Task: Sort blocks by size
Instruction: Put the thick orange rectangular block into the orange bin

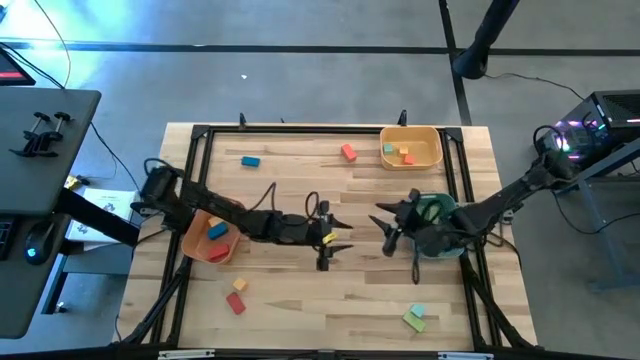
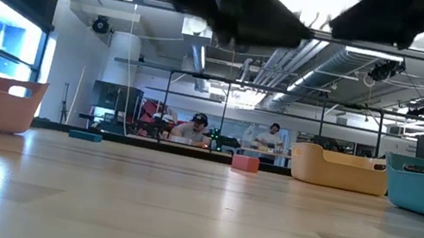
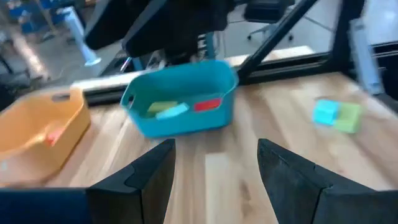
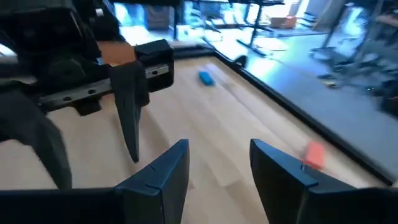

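Observation:
My left gripper (image 1: pixel 345 237) hovers open over the middle of the table, with nothing between its fingers (image 3: pixel 152 180). My right gripper (image 1: pixel 383 228) faces it from the right, also open and empty (image 4: pixel 214 174), just left of the teal bin (image 1: pixel 437 212). Loose blocks lie flat on the table. A blue one (image 1: pixel 250 160) and a red one (image 1: pixel 348 152) are at the far side. A yellow one (image 1: pixel 240 285) and a red one (image 1: pixel 235 304) are at the near left. A teal and green pair (image 1: pixel 415 318) is at the near right.
The orange bin (image 1: pixel 198 245) under my left arm holds a blue and a red block. The yellow bin (image 1: pixel 412 133) at the far right holds small blocks. The teal bin (image 3: pixel 180 121) holds yellow-green, teal and red blocks. A black frame (image 1: pixel 300 130) borders the table. People sit far behind.

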You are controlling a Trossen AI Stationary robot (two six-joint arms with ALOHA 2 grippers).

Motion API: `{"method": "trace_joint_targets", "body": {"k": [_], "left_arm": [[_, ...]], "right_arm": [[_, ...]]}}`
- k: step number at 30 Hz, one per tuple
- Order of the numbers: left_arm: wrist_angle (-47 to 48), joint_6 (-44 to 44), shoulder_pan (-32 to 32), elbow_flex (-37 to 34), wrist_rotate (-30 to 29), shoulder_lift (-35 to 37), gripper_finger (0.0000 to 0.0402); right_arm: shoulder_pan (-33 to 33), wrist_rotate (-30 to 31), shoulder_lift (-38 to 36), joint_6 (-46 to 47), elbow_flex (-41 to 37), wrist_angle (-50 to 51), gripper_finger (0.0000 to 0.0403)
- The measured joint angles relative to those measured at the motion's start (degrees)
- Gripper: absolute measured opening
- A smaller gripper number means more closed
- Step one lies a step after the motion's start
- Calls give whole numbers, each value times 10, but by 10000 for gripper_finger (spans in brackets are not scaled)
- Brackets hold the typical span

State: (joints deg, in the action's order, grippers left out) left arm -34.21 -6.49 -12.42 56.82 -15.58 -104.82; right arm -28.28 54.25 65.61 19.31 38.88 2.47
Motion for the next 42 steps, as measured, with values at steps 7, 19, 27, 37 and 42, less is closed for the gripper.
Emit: {"method": "trace_joint_targets", "body": {"k": [7,19,27,37,42], "left_arm": [[-20,50,82,-4,70,-19,211],[-62,102,263,-73,138,-13,211],[-64,67,278,-74,133,-11,211],[37,67,345,-74,161,61,211],[145,67,345,-73,92,119,211]], "right_arm": [[114,-34,44,-17,-1,16,167],[440,-355,109,-191,-1,-100,234],[545,-464,242,-178,4,-220,252],[571,-453,388,-168,150,-123,252],[584,-434,432,-168,267,44,252]]}}
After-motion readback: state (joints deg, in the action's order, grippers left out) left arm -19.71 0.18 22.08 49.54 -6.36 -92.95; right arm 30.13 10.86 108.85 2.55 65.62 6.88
